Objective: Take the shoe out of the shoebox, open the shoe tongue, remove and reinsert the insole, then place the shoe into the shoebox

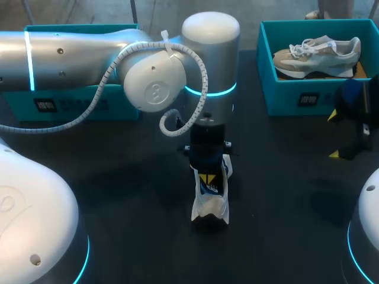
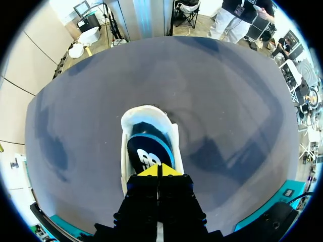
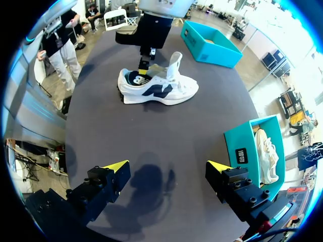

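A white shoe with dark blue side marks stands upright mid-table, its heel toward me. Its tongue is pulled up. The dark blue insole lies inside the shoe. My left gripper is shut, its yellow tips together and just above the heel opening; I see nothing pinched between them. In the head view the left gripper hangs straight over the shoe. My right gripper stands open over bare table at the right, well away from the shoe.
A teal shoebox at the back right holds a second, beige and white shoe; the right wrist view shows this shoebox just beside the right gripper. Another teal box sits at the back left, behind my left arm.
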{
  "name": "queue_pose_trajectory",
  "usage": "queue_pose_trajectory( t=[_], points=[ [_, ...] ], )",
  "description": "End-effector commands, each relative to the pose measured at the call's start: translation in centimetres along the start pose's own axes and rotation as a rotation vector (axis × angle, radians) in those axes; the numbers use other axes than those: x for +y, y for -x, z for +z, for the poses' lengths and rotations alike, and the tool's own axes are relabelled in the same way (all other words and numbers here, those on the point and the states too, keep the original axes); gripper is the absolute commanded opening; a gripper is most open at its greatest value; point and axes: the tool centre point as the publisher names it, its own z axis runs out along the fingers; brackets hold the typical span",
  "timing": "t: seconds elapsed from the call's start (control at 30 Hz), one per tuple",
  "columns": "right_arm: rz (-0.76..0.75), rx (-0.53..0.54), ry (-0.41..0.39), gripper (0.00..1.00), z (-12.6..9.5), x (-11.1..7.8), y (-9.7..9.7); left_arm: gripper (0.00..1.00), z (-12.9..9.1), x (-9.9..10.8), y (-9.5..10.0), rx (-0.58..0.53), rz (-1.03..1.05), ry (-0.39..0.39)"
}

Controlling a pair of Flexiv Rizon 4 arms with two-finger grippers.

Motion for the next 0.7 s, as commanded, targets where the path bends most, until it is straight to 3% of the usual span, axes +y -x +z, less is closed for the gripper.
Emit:
queue_pose_trajectory(
  t=[0.03,0.43,0.7],
  points=[
    [-0.001,-0.002,-0.001,1.0,0.1,-0.1,-0.1,0.0,0.9,0.2,0.2,0.008,0.0,0.002],
    [-0.001,-0.002,-0.001,1.0,0.1,-0.1,-0.1,0.0,3.7,-0.8,0.7,0.015,-0.023,0.037],
    [-0.001,-0.002,-0.001,1.0,0.1,-0.1,-0.1,0.0,2.0,-0.9,-0.1,0.01,-0.035,0.086]
  ],
)
